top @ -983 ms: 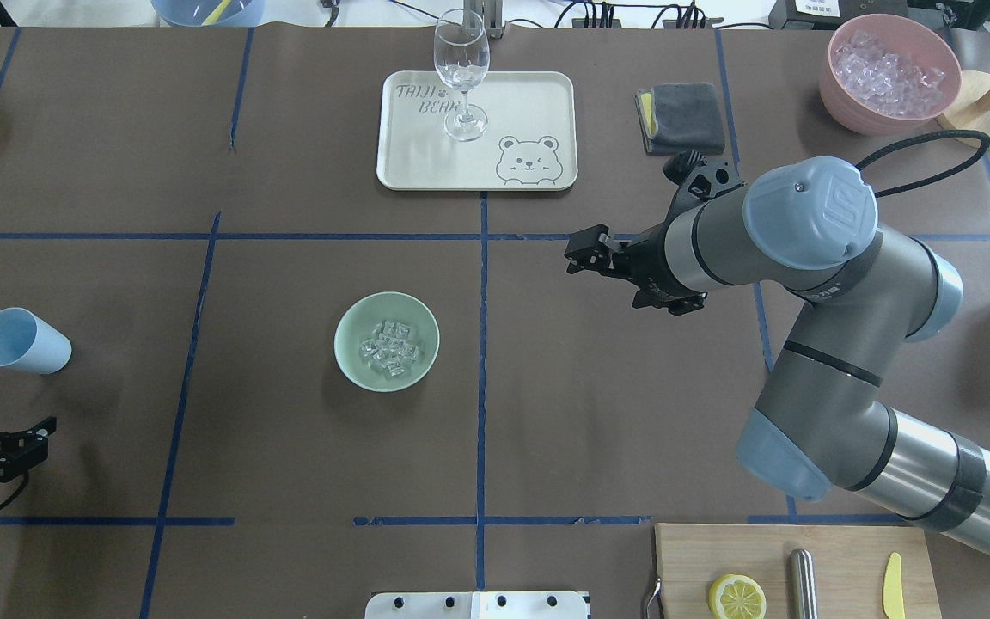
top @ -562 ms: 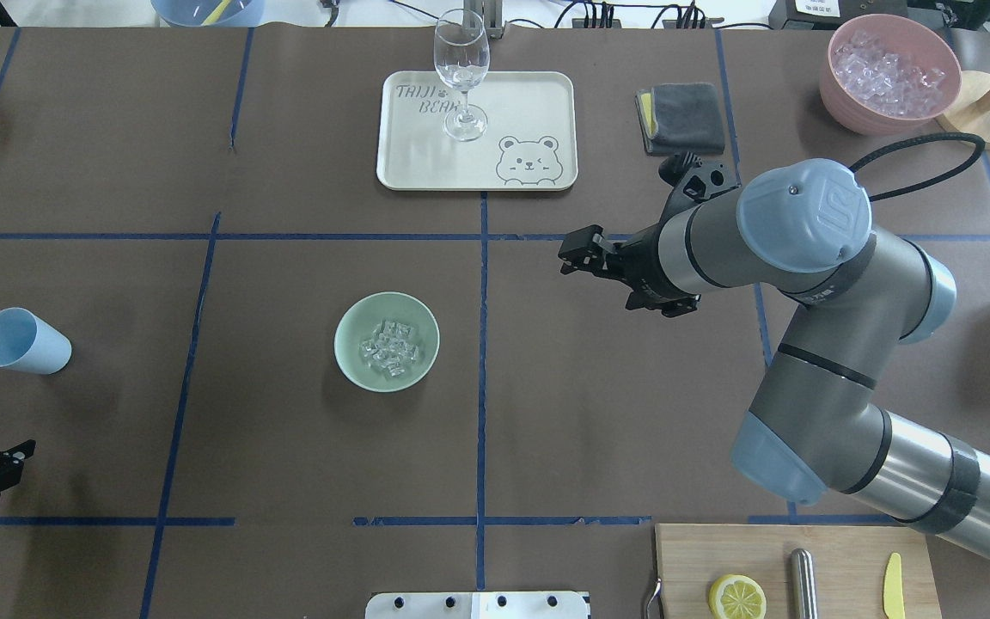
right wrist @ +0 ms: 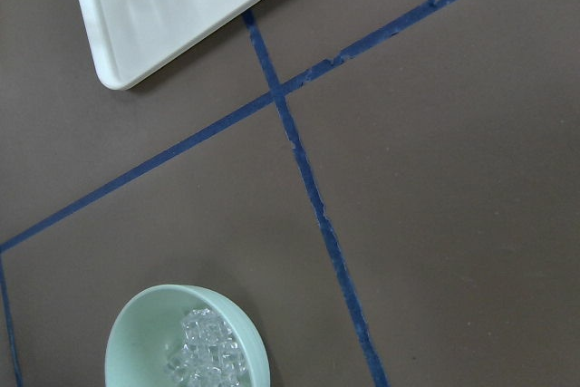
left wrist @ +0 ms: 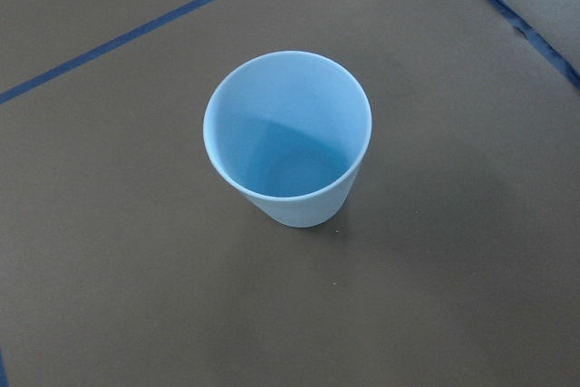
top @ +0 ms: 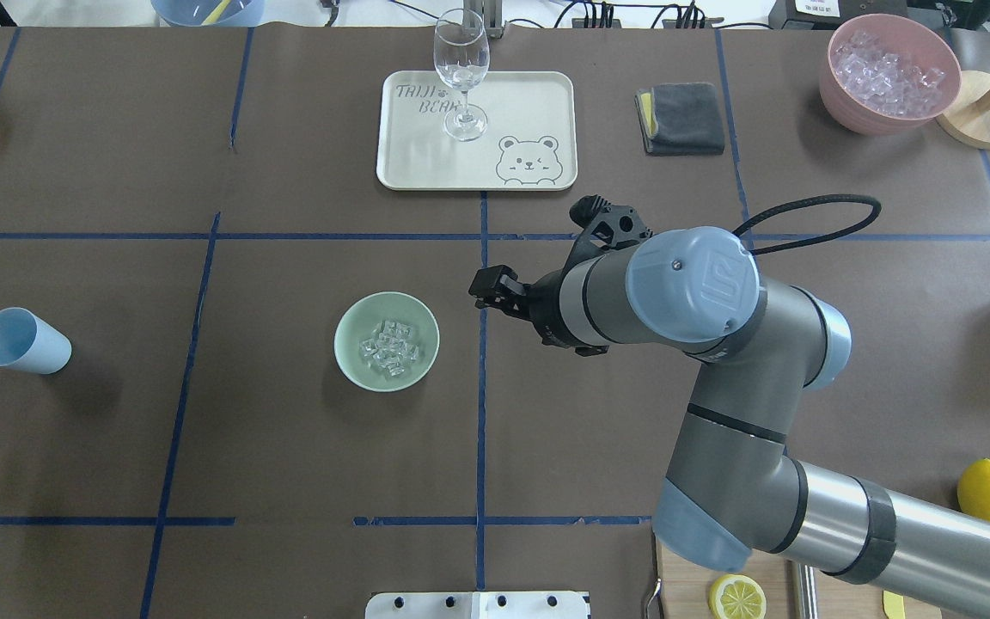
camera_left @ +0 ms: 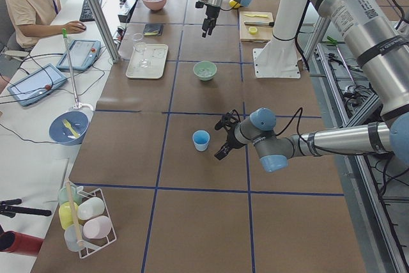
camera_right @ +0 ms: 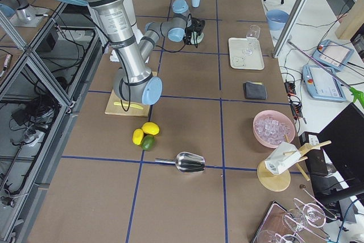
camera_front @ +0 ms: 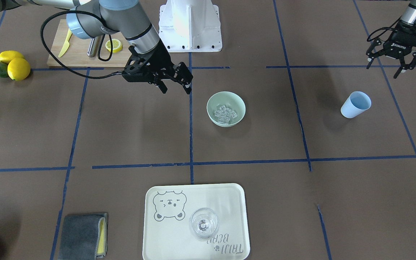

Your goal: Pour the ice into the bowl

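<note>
The table (top: 289, 447) is covered in a matte brown sheet, marked into large squares by strips of blue tape. The bowl (top: 349, 320) is round, smooth and pale mint green; the ice (top: 389, 348) lies inside it as a small heap of clear, glassy cubes on the bottom, well below the rim. The bowl stands near the table's middle, just beside a blue tape line.

The right gripper (camera_front: 176, 88) hangs above the table near the bowl, on the far side of that line from it — its black fingers are spread apart with nothing between them. The brown surface around the bowl is bare on every side. The left gripper (camera_front: 388, 65) is up above the open table, its fingers also spread and holding nothing, well apart from the light blue cup (top: 22, 340).

That cup is a plain tapered tumbler standing upright, and the left wrist view looks straight into it — it is empty. Across the table a cream tray (top: 538, 103) with rounded corners and a printed bear carries a clear wine glass (top: 461, 64). A pink container (top: 839, 94) at the far corner is heaped with clear cubes (top: 889, 67).
</note>
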Robot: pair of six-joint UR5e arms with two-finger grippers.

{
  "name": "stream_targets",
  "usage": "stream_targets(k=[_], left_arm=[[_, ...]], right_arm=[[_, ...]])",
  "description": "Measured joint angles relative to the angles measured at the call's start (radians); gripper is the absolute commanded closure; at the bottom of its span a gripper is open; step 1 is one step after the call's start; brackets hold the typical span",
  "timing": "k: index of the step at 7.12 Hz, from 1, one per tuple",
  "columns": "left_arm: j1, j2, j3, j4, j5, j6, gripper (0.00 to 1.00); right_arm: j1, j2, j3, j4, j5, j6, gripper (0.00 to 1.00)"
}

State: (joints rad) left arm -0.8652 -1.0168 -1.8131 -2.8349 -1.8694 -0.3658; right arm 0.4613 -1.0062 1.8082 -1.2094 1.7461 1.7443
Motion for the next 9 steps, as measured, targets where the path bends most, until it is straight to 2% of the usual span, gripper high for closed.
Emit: stream_targets(k=[2,3,4,5,6,9], left_arm=[[-0.252,-0.084,0.011,0.159,-0.153,0.225,0.0],[-0.354,-0.126,0.011,0.245,-0.18,0.341,0.0],[-0.406,-0.152,0.008,0.301,-0.189,0.405,0.0],[-0.425,-0.162,0.004,0.323,-0.193,0.428,0.0],[-0.432,-0.166,0.0,0.33,-0.195,0.436,0.0],[-0.437,-0.165,-0.002,0.327,-0.196,0.439,0.0]], right_arm=[[-0.028,0.093,-0.132,-0.001,-0.025,-0.007,0.0],[-0.051,0.14,-0.208,0.0,-0.045,-0.02,0.0],[-0.073,0.183,-0.272,0.001,-0.058,-0.035,0.12],[-0.089,0.217,-0.325,0.002,-0.063,-0.044,0.91],[-0.1,0.244,-0.369,0.002,-0.065,-0.051,1.0],[-0.103,0.263,-0.398,0.005,-0.062,-0.068,1.0]])
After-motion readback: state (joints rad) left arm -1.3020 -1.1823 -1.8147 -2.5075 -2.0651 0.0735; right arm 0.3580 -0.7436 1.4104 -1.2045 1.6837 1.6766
